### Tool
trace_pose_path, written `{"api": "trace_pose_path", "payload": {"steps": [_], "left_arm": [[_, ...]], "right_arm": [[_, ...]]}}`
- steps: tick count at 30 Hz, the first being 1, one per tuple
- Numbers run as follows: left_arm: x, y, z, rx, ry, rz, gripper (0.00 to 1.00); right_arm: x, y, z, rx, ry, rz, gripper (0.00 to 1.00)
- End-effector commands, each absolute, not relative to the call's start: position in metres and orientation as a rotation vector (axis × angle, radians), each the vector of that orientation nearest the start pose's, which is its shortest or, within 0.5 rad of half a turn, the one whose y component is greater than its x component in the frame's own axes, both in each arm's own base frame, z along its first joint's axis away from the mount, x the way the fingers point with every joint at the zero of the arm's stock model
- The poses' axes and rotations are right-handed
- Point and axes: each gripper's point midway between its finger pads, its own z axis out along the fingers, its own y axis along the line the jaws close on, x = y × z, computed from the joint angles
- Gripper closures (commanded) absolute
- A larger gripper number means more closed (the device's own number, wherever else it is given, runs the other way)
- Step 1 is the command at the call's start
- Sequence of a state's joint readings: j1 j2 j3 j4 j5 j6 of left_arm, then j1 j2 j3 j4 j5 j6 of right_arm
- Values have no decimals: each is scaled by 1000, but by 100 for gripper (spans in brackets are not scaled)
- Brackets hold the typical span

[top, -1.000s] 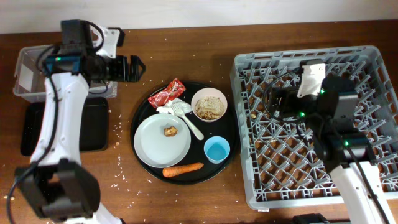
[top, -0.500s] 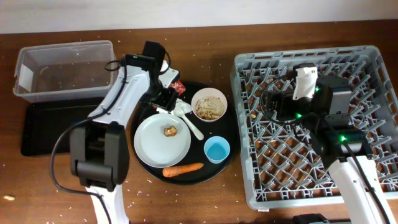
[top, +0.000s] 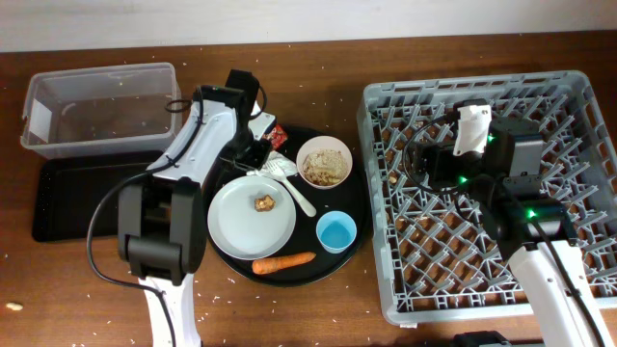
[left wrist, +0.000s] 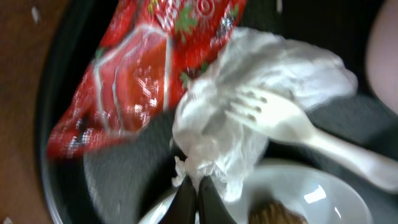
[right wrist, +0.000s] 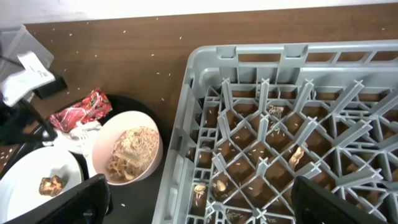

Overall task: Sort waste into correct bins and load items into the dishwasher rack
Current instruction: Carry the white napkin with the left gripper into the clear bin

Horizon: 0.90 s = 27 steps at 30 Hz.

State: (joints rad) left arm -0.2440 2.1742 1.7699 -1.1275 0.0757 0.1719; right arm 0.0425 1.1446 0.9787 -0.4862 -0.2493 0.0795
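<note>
My left gripper (left wrist: 198, 200) (top: 253, 152) is down on the round black tray, shut on the lower edge of the crumpled white napkin (left wrist: 249, 112) (top: 273, 164). The red snack wrapper (left wrist: 143, 74) (top: 273, 134) lies just beyond it. A white fork (left wrist: 298, 124) (top: 295, 189) rests partly on the napkin. Close by are the grey plate (top: 241, 226) with a brown chunk (top: 263, 202), the white bowl (top: 324, 162) of pale scraps, the blue cup (top: 335, 231) and the carrot (top: 283, 260). My right gripper (right wrist: 214, 205) (top: 424, 159) hangs open over the left part of the dishwasher rack (top: 578, 289).
The clear tub (top: 96, 111) stands at the back left, with the shallow black tray (top: 58, 207) in front of it. The round black tray (top: 207, 202) carries the waste and dishes. Pale grains dot the table, and food bits lie under the rack floor (right wrist: 261, 124).
My left arm swung from the clear tub over to the round tray, came down at the napkin and shut its jaws. The right arm barely moved.
</note>
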Motion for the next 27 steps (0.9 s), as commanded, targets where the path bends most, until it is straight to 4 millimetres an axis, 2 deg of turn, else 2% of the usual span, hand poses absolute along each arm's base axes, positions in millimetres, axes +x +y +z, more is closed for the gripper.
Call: {"api": "trace_pose_path", "payload": {"steps": [1,2,4,8,9,11,12,14,16,17,19,20,21,22,24,27], "left_arm": [[439,-124,94,590,2951,-143,99],[445,-125,116,585,2917,-143,99],[451,-127,139,581,2881,-144,99],[454,-117,161,548,2861,-127,99],[460,-101,176,473,2847,-123,99],[469,-84,195,395,2809,-123,99],[479,-68,212,342,2759,-112,99],[489,-45,230,273,2704,-95,99],[502,-11,240,143,2652,-67,99],[512,21,241,13,2620,-22,99],[523,63,240,-113,2579,23,99],[528,98,223,-197,2588,47,99],[529,113,188,-238,2659,71,99],[528,119,173,-252,2697,102,99],[525,125,156,-268,2742,140,99],[522,126,156,-272,2750,140,99]], "right_arm": [[354,56,233,-89,2204,346,8],[354,56,233,-89,2204,346,8],[354,56,233,-88,2204,346,8],[354,56,233,-88,2204,346,8],[354,56,233,-88,2204,346,8],[354,56,233,-88,2204,346,8],[354,56,233,-88,2203,346,8],[354,56,233,-88,2203,346,8],[354,56,233,-88,2203,346,8],[354,56,233,-89,2203,346,8],[354,56,233,-88,2203,346,8],[354,56,233,-88,2203,345,8],[354,56,233,-88,2204,345,8],[354,56,233,-88,2204,345,8],[354,56,233,-89,2204,345,8],[354,56,233,-89,2204,345,8]]}}
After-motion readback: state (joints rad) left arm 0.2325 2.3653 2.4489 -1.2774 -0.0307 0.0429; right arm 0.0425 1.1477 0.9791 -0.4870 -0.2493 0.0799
